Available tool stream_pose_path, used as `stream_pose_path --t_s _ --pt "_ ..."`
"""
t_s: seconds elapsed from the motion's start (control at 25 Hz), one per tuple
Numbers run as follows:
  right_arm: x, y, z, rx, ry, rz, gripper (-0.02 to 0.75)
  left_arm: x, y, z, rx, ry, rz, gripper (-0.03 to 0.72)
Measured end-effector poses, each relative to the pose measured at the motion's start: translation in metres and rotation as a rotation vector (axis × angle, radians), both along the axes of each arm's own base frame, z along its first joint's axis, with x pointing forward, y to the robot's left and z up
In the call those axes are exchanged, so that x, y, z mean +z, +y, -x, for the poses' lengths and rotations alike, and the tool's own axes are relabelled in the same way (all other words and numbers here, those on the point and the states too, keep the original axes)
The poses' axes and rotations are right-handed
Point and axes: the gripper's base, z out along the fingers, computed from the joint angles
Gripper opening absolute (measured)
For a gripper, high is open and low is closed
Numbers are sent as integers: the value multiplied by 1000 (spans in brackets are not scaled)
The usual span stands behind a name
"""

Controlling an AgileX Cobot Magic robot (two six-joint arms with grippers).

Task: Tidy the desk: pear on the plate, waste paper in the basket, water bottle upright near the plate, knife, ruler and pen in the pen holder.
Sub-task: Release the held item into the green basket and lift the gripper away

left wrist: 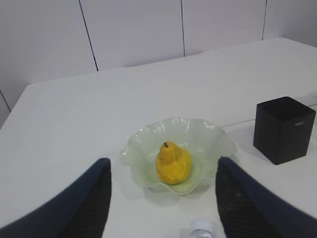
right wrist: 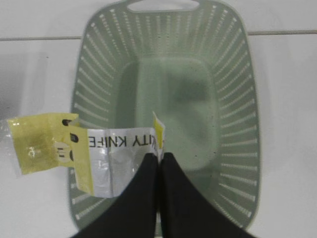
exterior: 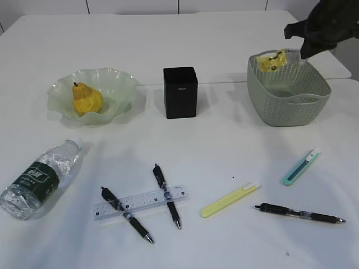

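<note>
The right gripper (right wrist: 159,156), jaws pinching the paper (right wrist: 99,153), hangs over the basket's (exterior: 291,109) far rim. Wide bare desk (left wrist: 74,114) surrounds the plate (left wrist: 148,144), before which the left gripper (left wrist: 163,198) hovers, spread.

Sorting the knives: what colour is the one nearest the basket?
The knife is teal-green with a white tip, clearest in the exterior view.

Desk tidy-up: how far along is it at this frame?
Done: the pear sits in the plate. In hand: the right gripper is shut on the waste paper, partly over the basket, not released. Left: the water bottle lies on its side; the ruler, three pens and two knives lie on the desk, none in the pen holder. The left gripper is open and empty.
</note>
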Motion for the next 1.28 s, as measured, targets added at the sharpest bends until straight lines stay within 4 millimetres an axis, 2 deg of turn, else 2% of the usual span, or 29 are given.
stream_pose_path --t_s 0.2,0.6,0.76,0.88,1.12,1.28 --pt "-4 -5 -2 -13 9 61 15 -2 0 0 2 17 -3 466" --pt "-31 -6 -9 -16 63 58 15 -2 0 0 2 17 -3 466" --pt "-33 -6 -9 -16 68 58 22 -2 0 0 2 17 -3 466" --pt "-33 -6 -9 -18 68 56 73 -2 0 0 2 17 -3 466" --pt "-33 -6 -9 -24 68 53 311 -3 0 0 3 29 -4 466" --pt "-33 -6 -9 -24 70 53 356 -5 1 1 6 56 -8 466"
